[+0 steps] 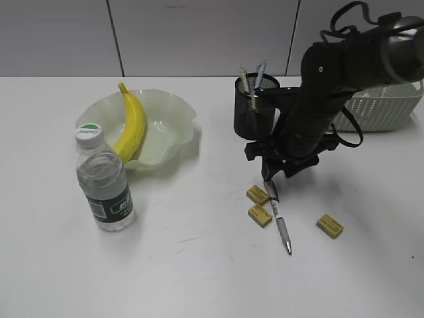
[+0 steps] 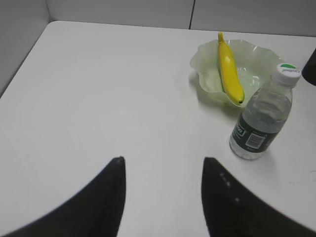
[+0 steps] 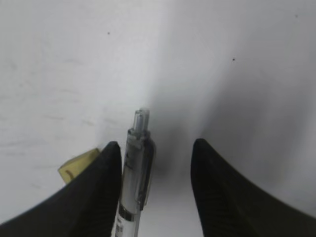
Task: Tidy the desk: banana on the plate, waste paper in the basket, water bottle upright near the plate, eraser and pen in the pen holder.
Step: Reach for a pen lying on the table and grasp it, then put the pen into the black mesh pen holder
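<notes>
Right black arm [image 1: 318, 112] angled down, right claw [image 3: 155, 185] half open, astride silver clicker pen [image 3: 134, 163] lying on white desk [image 3: 222, 59], nothing clamped. Yellow eraser [image 3: 76, 165] beside left finger. Left claw [image 2: 163, 197] parted, empty.

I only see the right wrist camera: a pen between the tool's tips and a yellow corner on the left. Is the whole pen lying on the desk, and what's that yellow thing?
Observer: Yes, the pen lies flat on the desk, with the right tool over its button end.
Operator: And the yellow thing?
Observer: An eraser. A second eraser lies beside it, and a third eraser on the pen's other side.
Operator: Where's the pen holder?
Observer: The pen holder stands just behind that arm, with pens already in it.
</notes>
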Robot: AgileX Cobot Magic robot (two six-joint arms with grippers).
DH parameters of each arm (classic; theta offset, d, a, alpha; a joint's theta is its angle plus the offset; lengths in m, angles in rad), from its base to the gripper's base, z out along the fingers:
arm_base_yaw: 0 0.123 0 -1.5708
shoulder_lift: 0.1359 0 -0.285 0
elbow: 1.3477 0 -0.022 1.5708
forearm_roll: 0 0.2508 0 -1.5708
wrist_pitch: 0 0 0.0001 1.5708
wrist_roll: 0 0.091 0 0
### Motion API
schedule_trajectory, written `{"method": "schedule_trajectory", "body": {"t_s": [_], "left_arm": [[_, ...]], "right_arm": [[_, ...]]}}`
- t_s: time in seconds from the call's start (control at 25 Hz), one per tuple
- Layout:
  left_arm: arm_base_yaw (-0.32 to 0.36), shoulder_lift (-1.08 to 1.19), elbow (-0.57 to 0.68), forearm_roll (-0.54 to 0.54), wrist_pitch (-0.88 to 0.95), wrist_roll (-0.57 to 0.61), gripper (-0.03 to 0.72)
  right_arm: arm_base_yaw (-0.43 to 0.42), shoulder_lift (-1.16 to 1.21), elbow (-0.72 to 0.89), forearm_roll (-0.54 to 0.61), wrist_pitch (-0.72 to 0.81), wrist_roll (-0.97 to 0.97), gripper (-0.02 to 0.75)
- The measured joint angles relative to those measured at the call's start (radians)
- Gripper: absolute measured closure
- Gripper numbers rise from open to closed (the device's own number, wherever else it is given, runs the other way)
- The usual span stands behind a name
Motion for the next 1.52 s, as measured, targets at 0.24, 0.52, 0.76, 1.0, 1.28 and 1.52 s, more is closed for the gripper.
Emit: {"method": "schedule_trajectory", "body": {"t_s": [0.24, 0.52, 0.76, 1.0, 1.28, 1.52], "left_arm": [[0.0, 0.0, 0.0, 0.0, 0.0, 0.001, 0.316], [0.0, 0.0, 0.0, 0.0, 0.0, 0.001, 0.316], [0.0, 0.0, 0.0, 0.0, 0.0, 0.001, 0.32], [0.0, 0.0, 0.0, -0.001, 0.0, 0.001, 0.343], [0.0, 0.0, 0.0, -0.004, 0.0, 0.001, 0.353], [0.0, 0.0, 0.0, -0.006, 0.0, 0.001, 0.367]], "right_arm": [[0.027, 0.033, -0.021, -0.009, -0.001, 0.019, 0.367], [0.063, 0.051, -0.021, -0.131, -0.002, 0.119, 0.503], [0.063, 0.052, -0.022, -0.145, -0.003, 0.128, 0.577], [0.064, -0.137, 0.029, -0.173, -0.125, 0.152, 0.577], [0.024, -0.445, 0.243, -0.321, -1.033, 0.034, 0.577], [-0.024, -0.233, 0.235, 0.017, -1.462, -0.231, 0.577]]}}
